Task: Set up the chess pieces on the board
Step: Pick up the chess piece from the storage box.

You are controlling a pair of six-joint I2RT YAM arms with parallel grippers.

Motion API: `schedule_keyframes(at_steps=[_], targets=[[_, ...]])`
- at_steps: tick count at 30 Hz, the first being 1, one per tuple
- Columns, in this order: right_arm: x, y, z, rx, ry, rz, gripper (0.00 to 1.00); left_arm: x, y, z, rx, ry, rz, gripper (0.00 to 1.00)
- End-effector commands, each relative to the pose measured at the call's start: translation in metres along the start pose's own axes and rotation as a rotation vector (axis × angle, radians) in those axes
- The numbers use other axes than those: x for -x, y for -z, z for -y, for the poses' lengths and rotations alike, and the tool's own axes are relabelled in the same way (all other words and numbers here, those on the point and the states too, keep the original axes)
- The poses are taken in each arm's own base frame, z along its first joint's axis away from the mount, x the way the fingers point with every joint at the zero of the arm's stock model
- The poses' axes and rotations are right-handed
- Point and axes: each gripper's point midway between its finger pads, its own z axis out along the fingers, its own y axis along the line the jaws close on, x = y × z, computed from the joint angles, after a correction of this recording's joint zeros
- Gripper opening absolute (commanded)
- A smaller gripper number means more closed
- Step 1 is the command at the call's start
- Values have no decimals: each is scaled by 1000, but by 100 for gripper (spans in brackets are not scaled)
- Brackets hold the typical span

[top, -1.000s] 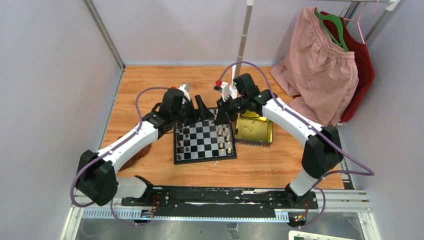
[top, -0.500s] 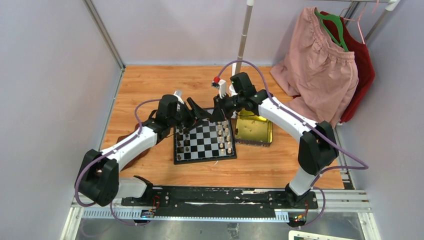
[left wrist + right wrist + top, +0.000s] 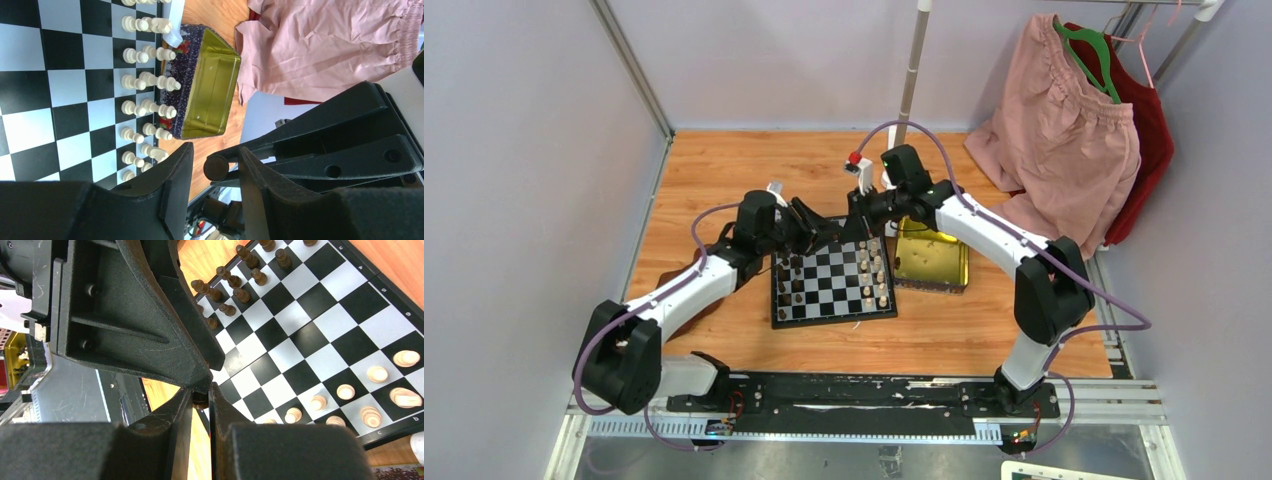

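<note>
Both grippers are sitting closer together than a second ago: the right arm has swung leftward and the left gripper point(image 3: 214, 152) has narrowed its jaws, so the two are now meeting above the far edge of the board point(image 3: 834, 285). Between them a single dark chess piece point(image 3: 216, 168) is hanging in the air. The right gripper point(image 3: 200, 389) is pinching it at its fingertips, with its jaws nearly together. The left gripper's fingers are standing on either side of the same piece, partly open, with a sliver of gap showing on each side, so they are not yet gripping it. Below, the board is lying flat on the wooden table point(image 3: 724, 170) in front of both arm bases. The cream pieces point(image 3: 876, 275) are standing upright in two columns along its right edge, and the other dark pieces point(image 3: 790, 285) are standing along its left edge, the farthest of them hidden under the left arm. Just beside the board's right far corner the gold tray point(image 3: 932, 262) is resting, and beyond it a pink garment point(image 3: 1064, 130) is hanging at the table's far right.
</note>
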Motion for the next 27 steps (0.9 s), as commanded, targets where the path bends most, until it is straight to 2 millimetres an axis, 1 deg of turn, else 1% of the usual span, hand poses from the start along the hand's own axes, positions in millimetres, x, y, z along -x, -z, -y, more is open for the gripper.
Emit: schedule_keyframes(at_steps=[1,10,14,17,20,27], targets=[[17,-15,-13,57,50,46,0,-19,11,30,-132,-9,-82,42],[15,-19,-7,44,42,50,0,-21,13,24,-125,3,-83,31],[14,-20,-5,39,40,49,0,-22,13,22,-127,10,-83,25],[16,-20,-5,35,40,54,0,-22,12,20,-122,10,-81,20],[18,-19,-4,26,40,62,0,-23,12,16,-115,15,-77,18],[23,-15,-6,14,46,84,14,-15,11,13,-104,47,-48,14]])
